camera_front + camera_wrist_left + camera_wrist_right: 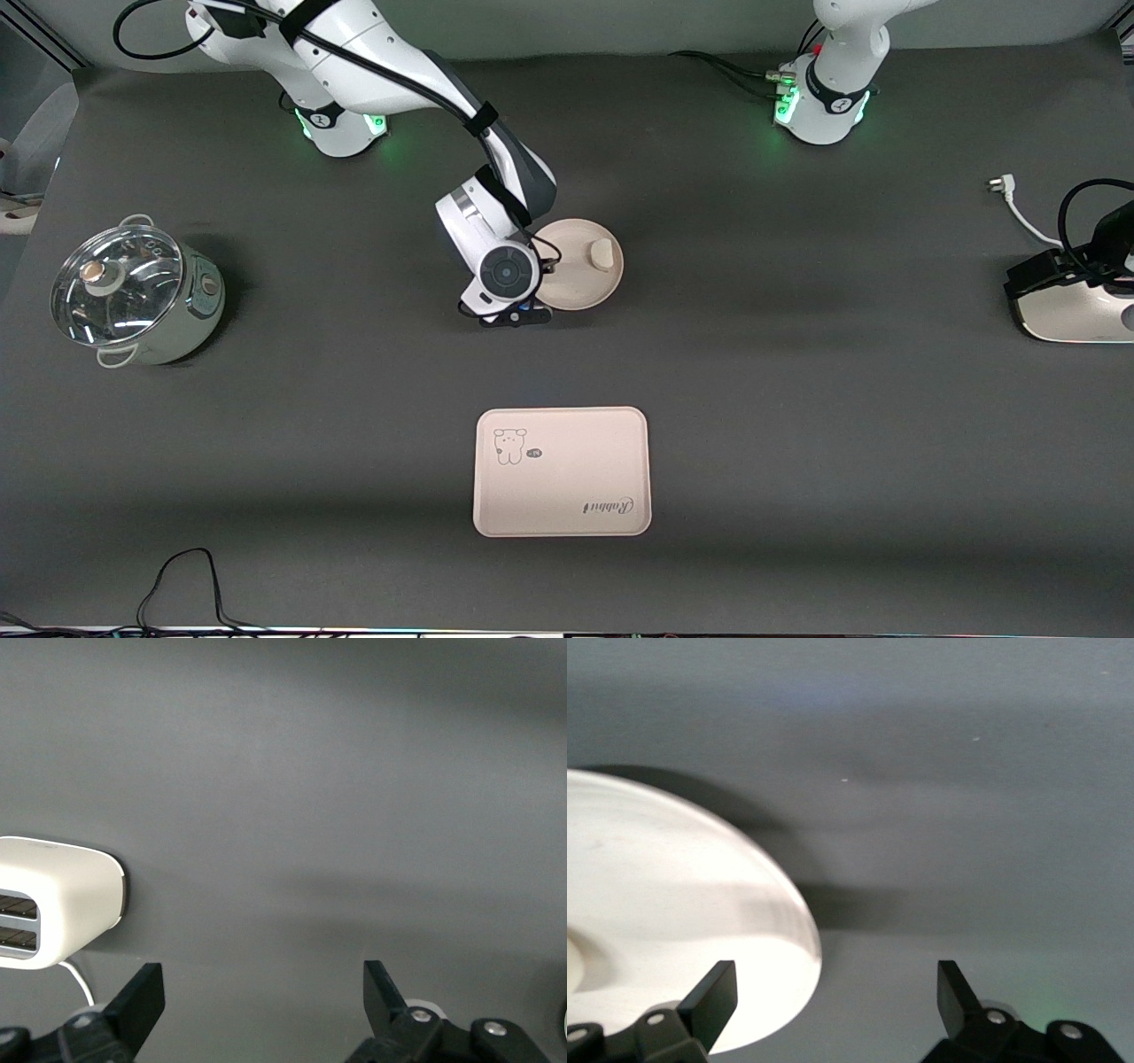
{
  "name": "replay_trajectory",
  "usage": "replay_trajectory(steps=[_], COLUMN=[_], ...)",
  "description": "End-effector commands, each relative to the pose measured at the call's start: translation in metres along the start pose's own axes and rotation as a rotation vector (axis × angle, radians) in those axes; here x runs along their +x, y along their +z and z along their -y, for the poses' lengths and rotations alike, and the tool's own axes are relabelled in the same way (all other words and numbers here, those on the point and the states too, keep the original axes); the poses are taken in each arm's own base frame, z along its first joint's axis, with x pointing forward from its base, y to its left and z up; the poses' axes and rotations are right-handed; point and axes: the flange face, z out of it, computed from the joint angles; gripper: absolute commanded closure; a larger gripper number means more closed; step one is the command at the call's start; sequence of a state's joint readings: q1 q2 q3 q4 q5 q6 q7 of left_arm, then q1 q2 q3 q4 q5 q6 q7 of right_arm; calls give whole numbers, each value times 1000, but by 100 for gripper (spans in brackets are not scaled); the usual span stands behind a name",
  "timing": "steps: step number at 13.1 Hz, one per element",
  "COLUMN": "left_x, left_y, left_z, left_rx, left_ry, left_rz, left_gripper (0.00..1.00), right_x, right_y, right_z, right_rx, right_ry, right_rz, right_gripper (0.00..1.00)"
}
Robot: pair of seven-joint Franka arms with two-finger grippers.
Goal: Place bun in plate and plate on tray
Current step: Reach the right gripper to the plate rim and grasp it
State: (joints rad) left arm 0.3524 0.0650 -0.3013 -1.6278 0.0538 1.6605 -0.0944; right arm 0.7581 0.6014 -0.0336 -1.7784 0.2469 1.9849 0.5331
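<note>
The bun (601, 254) already lies in the plate (576, 288), off toward the rim on the left arm's side, so the first half of the job looks done. What is left, as far as I can judge, is to carry the plate to the tray (562, 471), which lies bare on the table, well apart from the plate and nearer to the front camera.

The right gripper (835, 997) is low at the plate's edge on the side toward the right arm's end of the table. Its fingers (713, 997) are spread wide and hold nothing. In the right wrist view one finger lies over the plate's (673, 921) inner surface and the other is over bare table just outside the rim, so the rim sits between them (a likely setup for pinching the edge, though I cannot tell if either finger touches it yet).

The left gripper (264, 1001) waits over the left arm's end of the table, near a white toaster (49, 904). Its fingers (142, 997) are wide open too and empty.

A glass-lidded pot (133, 292) stands at the right arm's end of the table, clear of the path between plate and tray. A white plug (1003, 186) on a cord lies by the toaster.
</note>
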Motion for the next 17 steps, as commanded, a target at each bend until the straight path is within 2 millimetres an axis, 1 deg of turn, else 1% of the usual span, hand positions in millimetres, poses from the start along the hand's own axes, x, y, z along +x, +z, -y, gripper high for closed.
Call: replay_trajectory(steps=[1, 4, 5, 6, 8, 9, 10, 12, 13, 14, 15, 16, 17], left_x=[-5, -3, -4, -5, -6, -6, -7, -8, -8, -8, -6, -7, -8], left_y=[2, 5, 4, 4, 5, 6, 10, 9, 7, 6, 8, 7, 6], left_z=[-1, -6, -3, 1, -2, -3, -5, -2, 0, 1, 1, 0, -3], left_rx=[6, 7, 13, 15, 17, 15, 14, 9, 9, 10, 17, 17, 17], left_ry=[19, 22, 16, 8, 14, 16, 19, 12, 9, 7, 10, 11, 16], left_rz=[-1, -5, -3, 2, 8, 12, 23, 27, 21, 18, 14, 11, 14], left_gripper=[0, 0, 0, 0, 0, 0, 0, 0, 0, 0, 0, 0, 0], right_x=[-31, -35, -36, -40, -51, -52, -51, -51, -51, -50, -50, -50, -50], right_y=[10, 18, 22, 33, 41, 42, 44, 48, 47, 48, 48, 49, 48], right_z=[-4, 1, -3, -9, -3, -4, -5, -3, -3, -3, -3, -2, -1], right_rx=[47, 48, 55, 54, 52, 54, 56, 55, 57, 62, 73, 83, 87], right_ry=[9, 13, 22, 28, 13, 17, 34, 61, 72, 83, 96, 110, 133], right_rz=[-57, -68, -80, -84, -98, -95, -89, -84, -84, -80, -72, -64, -65], right_gripper=[0, 1, 2, 5, 21, 29, 34, 50, 55, 57, 63, 69, 78])
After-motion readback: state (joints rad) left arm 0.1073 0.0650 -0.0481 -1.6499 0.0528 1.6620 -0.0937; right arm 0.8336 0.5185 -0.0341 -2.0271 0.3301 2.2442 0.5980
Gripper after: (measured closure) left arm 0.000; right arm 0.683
